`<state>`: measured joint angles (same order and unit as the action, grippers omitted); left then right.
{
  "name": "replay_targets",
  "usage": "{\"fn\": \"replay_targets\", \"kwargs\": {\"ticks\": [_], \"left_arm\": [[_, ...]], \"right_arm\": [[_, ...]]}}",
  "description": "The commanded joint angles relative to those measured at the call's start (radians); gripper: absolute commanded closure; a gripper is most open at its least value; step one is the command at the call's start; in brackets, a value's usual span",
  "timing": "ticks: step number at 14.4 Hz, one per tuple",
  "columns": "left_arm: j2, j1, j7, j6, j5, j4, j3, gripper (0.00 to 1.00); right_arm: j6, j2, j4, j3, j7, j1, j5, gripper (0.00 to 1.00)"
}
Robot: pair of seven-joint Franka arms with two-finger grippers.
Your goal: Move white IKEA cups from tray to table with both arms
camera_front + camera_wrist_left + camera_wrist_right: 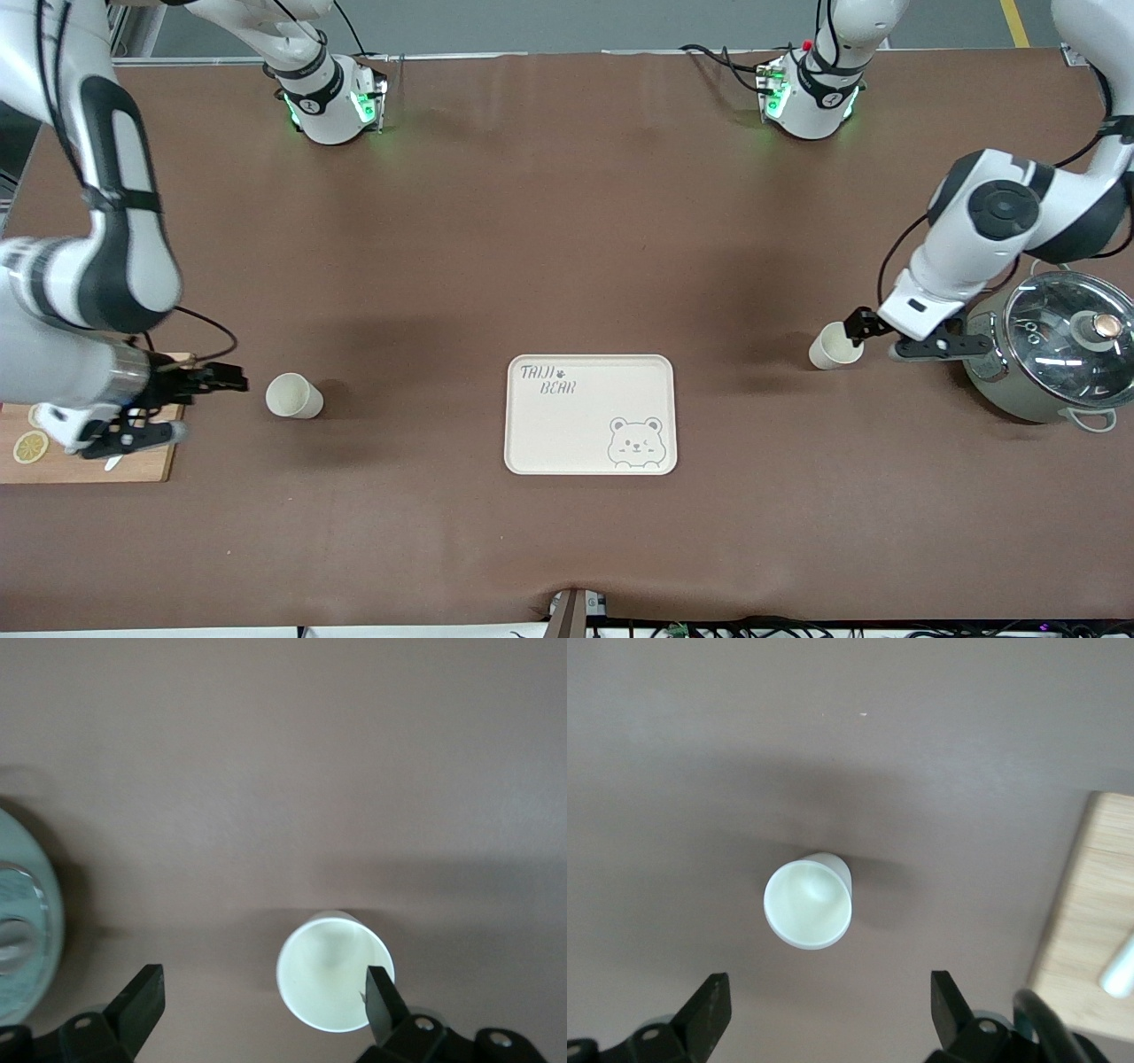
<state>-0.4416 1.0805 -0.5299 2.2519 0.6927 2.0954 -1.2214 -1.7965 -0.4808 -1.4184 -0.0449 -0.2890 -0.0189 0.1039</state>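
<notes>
Two white IKEA cups stand upright on the brown table. One cup [294, 396] is toward the right arm's end; my right gripper [213, 408] is open beside it, well above the table, a short gap from the cup. In the right wrist view this cup [808, 904] lies ahead of the open gripper [828, 1005]. The other cup [834, 346] is toward the left arm's end; my left gripper [886, 339] is open right beside it. In the left wrist view that cup [335, 973] sits off-centre, against one finger [381, 997] of the open gripper [263, 1005].
A bear-printed tray [590, 414] lies mid-table between the cups. A grey-green pot with a glass lid [1054, 354] stands just beside the left gripper, and shows in the left wrist view [22, 939]. A wooden board [89, 447] with lemon slices lies under the right arm.
</notes>
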Motion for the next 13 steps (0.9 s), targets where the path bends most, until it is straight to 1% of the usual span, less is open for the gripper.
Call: {"fn": "replay_targets", "kwargs": {"ticks": [1,3,4,5,6,7,8,9,10,12,13], "left_arm": [[-0.022,0.001,0.059,-0.115,-0.062,-0.135,-0.024,0.0],[-0.046,-0.043,0.051,-0.127,-0.106,-0.217,-0.015,0.0],[-0.057,-0.062,0.048,-0.133,-0.128,-0.253,-0.012,0.0],[-0.071,-0.085,0.053,-0.168,-0.157,-0.306,-0.009,0.0],[-0.103,-0.138,0.057,-0.231,-0.168,-0.387,0.014,0.0],[-0.135,-0.218,0.057,-0.315,-0.164,-0.485,0.058,0.0],[-0.155,-0.313,0.06,-0.401,-0.16,-0.588,0.121,0.0],[-0.158,-0.386,0.068,-0.461,-0.169,-0.659,0.19,0.0],[-0.157,-0.434,0.082,-0.495,-0.174,-0.699,0.232,0.0],[-0.157,-0.451,0.09,-0.505,-0.188,-0.733,0.238,0.0],[-0.151,-0.497,0.09,-0.511,-0.202,-0.748,0.266,0.0]], "right_arm": [[0.103,0.146,0.016,0.002,0.033,-0.007,-0.041,0.0],[0.192,0.243,0.015,0.005,0.146,-0.007,-0.049,0.0],[0.219,0.273,0.015,0.005,0.177,-0.006,-0.053,0.0],[0.227,0.296,0.01,0.005,0.18,-0.006,-0.058,0.0],[0.229,0.301,0.012,0.003,0.176,-0.009,-0.07,0.0],[0.229,0.303,0.012,0.002,0.172,-0.01,-0.076,0.0],[0.229,0.303,0.012,-0.001,0.172,-0.012,-0.076,0.0],[0.229,0.303,0.012,-0.009,0.169,-0.012,-0.076,0.0],[0.23,0.303,0.012,-0.012,0.166,-0.013,-0.076,0.0],[0.23,0.314,0.012,-0.013,0.165,-0.016,-0.076,0.0],[0.23,0.314,0.012,-0.012,0.165,-0.018,-0.076,0.0]]}}
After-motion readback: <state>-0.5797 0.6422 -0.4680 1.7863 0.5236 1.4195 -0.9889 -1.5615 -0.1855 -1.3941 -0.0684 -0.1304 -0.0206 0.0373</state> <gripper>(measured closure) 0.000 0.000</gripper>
